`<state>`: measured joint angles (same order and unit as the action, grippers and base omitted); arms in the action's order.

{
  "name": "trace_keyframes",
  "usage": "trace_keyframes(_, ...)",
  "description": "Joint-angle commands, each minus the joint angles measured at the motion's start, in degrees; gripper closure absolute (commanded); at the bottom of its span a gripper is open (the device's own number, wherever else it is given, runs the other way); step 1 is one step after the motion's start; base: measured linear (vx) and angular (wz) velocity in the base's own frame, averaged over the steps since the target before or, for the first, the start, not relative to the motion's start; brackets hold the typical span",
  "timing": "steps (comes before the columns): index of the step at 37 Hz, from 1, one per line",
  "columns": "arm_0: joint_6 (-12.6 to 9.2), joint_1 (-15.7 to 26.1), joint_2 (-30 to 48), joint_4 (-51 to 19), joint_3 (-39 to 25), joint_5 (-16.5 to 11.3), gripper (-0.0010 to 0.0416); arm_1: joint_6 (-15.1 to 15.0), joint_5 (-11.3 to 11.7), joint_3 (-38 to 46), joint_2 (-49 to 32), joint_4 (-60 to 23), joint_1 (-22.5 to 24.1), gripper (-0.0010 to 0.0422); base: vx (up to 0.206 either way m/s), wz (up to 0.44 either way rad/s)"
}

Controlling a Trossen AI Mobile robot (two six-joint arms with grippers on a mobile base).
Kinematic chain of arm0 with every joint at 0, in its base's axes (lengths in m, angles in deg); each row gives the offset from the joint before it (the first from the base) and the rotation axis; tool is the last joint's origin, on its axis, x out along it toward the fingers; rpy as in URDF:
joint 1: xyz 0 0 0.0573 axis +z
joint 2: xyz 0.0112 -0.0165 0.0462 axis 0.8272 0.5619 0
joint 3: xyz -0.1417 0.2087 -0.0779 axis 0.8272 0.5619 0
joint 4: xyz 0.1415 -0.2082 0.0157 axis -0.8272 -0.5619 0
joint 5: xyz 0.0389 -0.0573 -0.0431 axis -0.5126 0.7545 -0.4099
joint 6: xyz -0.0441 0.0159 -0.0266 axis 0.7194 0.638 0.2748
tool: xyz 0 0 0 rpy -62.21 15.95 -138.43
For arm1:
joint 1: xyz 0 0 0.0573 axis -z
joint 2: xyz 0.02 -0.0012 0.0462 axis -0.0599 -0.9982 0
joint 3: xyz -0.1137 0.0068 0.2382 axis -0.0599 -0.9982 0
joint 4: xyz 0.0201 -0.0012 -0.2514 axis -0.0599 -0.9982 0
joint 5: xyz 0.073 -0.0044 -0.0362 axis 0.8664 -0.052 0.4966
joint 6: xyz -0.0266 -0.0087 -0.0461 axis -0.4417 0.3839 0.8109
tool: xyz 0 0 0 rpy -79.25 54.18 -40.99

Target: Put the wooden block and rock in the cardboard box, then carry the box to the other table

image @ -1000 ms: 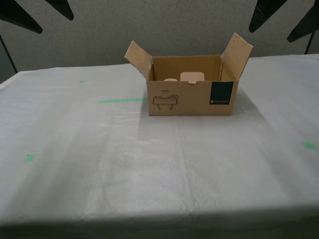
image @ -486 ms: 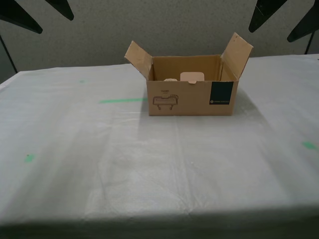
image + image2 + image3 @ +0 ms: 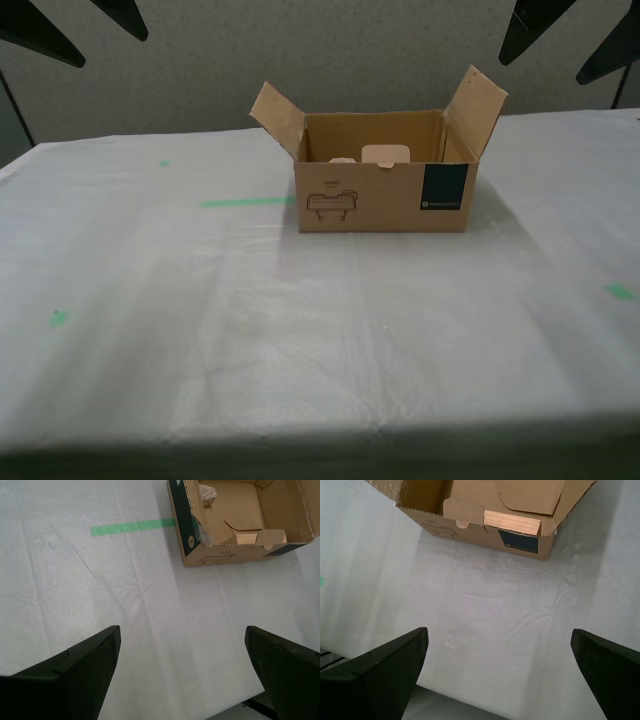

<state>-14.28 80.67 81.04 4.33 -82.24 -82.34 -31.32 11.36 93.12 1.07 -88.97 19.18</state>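
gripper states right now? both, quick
My first gripper: open, holding nothing, above the white cloth table short of the cardboard box.
My second gripper: open, holding nothing, over the same cloth.

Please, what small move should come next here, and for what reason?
Probably nothing more than easing both arms back, since the job looks done. The cardboard box stands on the white cloth table with green tape marks, the rock and the wooden block lie inside it, and my first gripper and my second gripper are open, holding nothing, apart from the box.
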Motion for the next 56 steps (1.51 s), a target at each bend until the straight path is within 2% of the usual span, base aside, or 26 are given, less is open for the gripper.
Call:
trace_keyframes(1, -0.13, 0.04, 0.02, 0.09, 0.0, -0.17, 0.0007, 0.02, -0.11, 0.0, 0.0, 0.02, 0.0, 0.0073, 0.0, 0.0)
trace_keyframes(56, -0.13, 0.04, 0.02, 0.09, 0.0, -0.17, 0.0007, 0.02, -0.11, 0.0, 0.0, 0.04, 0.0, 0.0073, 0.0, 0.0)
